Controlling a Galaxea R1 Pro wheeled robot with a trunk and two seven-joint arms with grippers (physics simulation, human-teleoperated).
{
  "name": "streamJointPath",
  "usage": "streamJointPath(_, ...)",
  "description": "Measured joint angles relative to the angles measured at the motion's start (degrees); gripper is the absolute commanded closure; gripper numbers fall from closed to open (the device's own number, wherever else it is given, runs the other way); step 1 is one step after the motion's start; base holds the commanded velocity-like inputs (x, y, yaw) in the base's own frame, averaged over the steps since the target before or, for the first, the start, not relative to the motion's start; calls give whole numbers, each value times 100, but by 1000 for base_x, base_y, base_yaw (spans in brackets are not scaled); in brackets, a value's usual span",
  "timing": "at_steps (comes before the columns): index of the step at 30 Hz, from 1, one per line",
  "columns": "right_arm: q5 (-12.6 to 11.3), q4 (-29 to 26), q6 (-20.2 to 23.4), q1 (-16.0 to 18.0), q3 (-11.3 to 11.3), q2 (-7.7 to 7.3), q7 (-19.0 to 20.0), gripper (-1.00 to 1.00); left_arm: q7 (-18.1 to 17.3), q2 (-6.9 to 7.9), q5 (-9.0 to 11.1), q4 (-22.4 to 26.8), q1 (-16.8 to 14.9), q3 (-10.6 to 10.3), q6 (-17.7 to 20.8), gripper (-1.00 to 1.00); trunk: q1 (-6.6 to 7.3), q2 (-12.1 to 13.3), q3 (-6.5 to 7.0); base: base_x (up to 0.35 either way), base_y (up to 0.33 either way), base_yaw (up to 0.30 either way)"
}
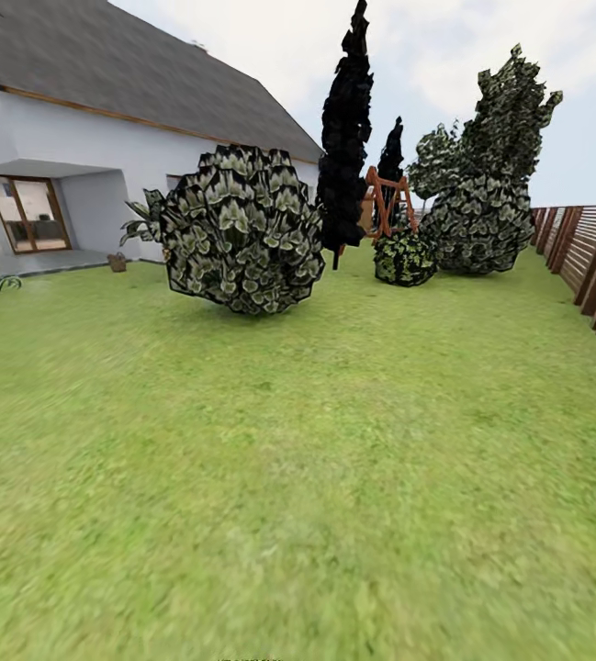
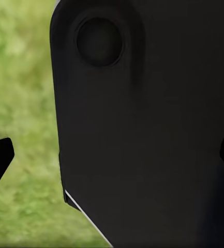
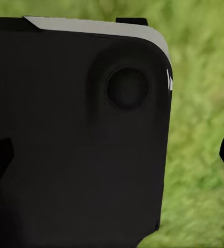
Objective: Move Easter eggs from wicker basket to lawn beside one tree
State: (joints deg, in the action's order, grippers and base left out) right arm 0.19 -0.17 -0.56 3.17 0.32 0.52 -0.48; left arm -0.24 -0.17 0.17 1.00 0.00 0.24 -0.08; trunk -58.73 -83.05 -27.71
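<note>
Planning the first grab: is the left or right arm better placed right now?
Neither is favoured: left gripper and right gripper both hang open over the lawn, each facing a dark robot panel; probably drive on first.

The lawn [image 1: 316, 477] spreads wide, flat and bright green across the whole foreground, reaching back to the house and fence. At its far end stands a tree [image 1: 495, 174] with dark, angular, green-white mottled leaf panels.
</note>
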Motion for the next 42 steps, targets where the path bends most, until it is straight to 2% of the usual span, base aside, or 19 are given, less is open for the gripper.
streamJointPath(34,-3,0,11,4,8,-22,8,-100,0,0,3,0,0,0,0,-100,0,0,-151,0,0,262)
streamJointPath(42,-2,-1,0,6,8,-49,50,-100,0,0,0,0,0,0,0,-100,0,0,-173,0,0,67)
